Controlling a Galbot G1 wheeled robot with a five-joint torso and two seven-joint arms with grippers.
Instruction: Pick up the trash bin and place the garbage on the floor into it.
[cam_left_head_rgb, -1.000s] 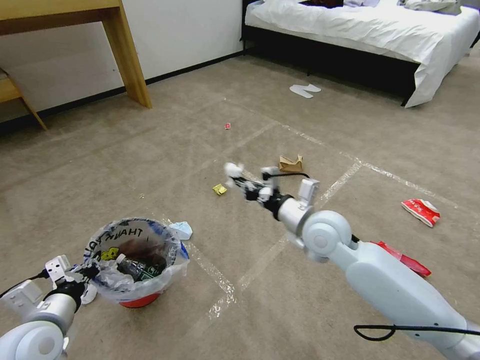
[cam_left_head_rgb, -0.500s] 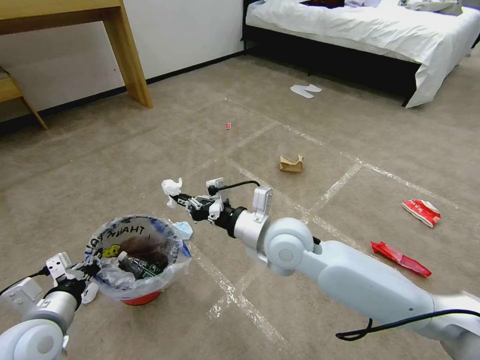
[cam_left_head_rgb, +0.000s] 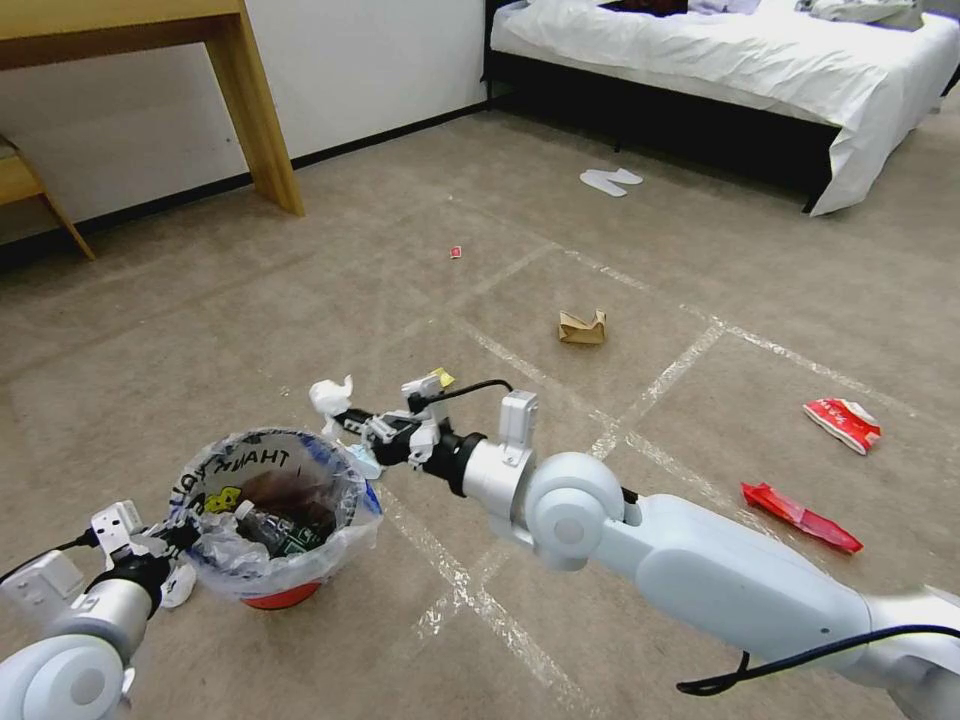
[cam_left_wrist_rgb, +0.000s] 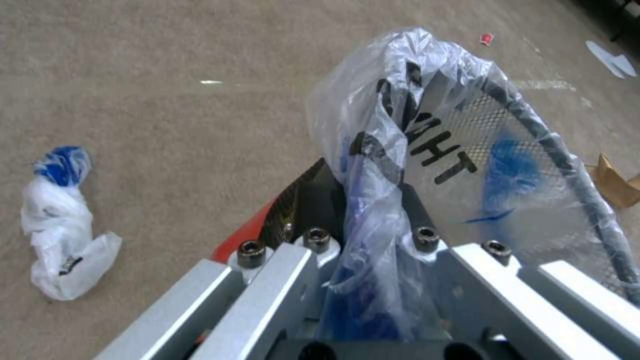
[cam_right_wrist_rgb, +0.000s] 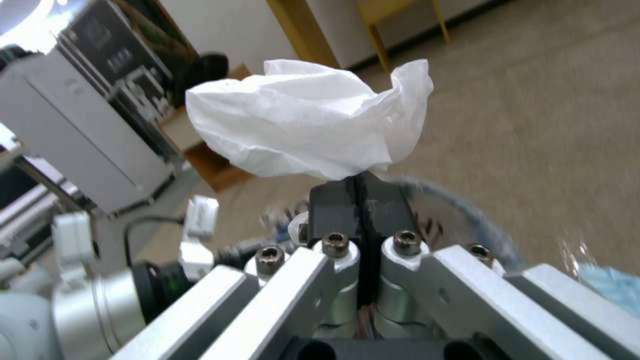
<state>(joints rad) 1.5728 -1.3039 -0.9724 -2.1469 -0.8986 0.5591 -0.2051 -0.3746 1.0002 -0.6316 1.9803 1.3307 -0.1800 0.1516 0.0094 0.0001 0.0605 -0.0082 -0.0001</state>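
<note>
Beside the far rim of the small red trash bin lined with a printed clear bag (cam_left_head_rgb: 270, 520), my right end effector (cam_left_head_rgb: 340, 408) pinches a crumpled white tissue (cam_left_head_rgb: 328, 393). My left end effector (cam_left_wrist_rgb: 363, 235) clamps the bin's near rim. I should carry the tissue fully over the opening before letting go.

My right gripper (cam_left_head_rgb: 340, 412) pinches white tissue (cam_left_head_rgb: 328, 394) just above far rim of bin (cam_left_head_rgb: 272, 520). My left gripper (cam_left_head_rgb: 165, 545) grips bin's near-left rim, bag bunched there. Bottle (cam_left_head_rgb: 268, 532) lies inside bin. On carpet (cam_left_head_rgb: 200, 330): brown bag (cam_left_head_rgb: 582, 327), two red wrappers (cam_left_head_rgb: 842, 421) (cam_left_head_rgb: 800, 516) toward right edge, slippers (cam_left_head_rgb: 610, 180) near bed (cam_left_head_rgb: 740, 60).
</note>
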